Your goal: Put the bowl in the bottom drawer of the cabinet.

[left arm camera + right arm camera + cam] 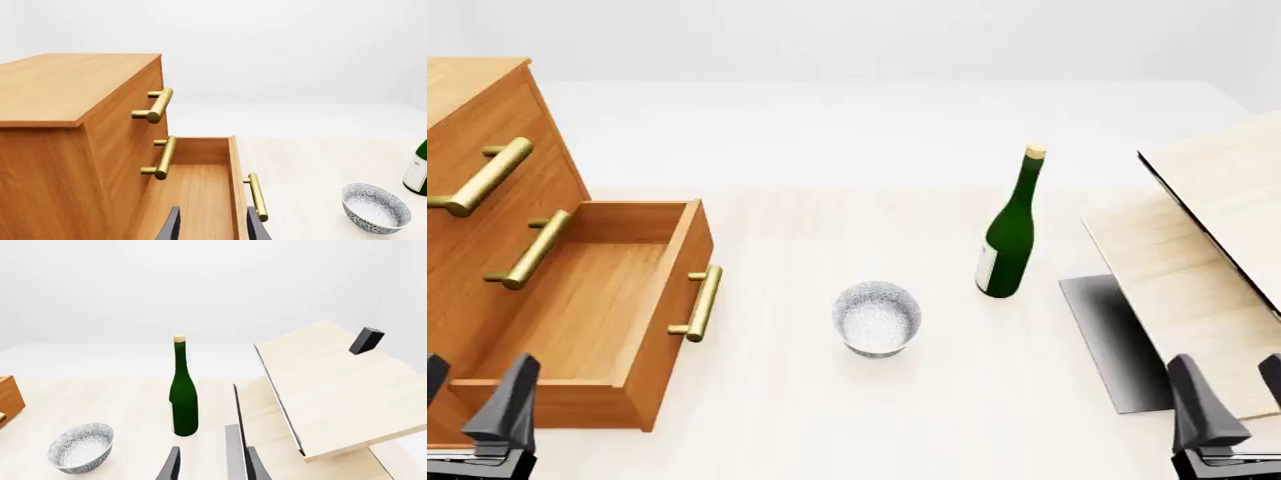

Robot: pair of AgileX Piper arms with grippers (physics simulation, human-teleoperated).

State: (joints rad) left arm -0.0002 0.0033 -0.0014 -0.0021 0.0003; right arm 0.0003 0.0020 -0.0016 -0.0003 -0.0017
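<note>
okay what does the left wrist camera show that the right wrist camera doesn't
Only the left wrist view shows the cabinet with its brass handles and the bottom drawer pulled open, seen past the open left gripper.

Only the right wrist view shows the pale wood boards, a small dark block on them, the whole green bottle and the open right gripper.

Both show the bowl upright on the table; the left catches just an edge of the bottle.

The bowl (877, 318) sits between the pulled-out bottom drawer (587, 310) and the bottle (1010, 235).
</note>
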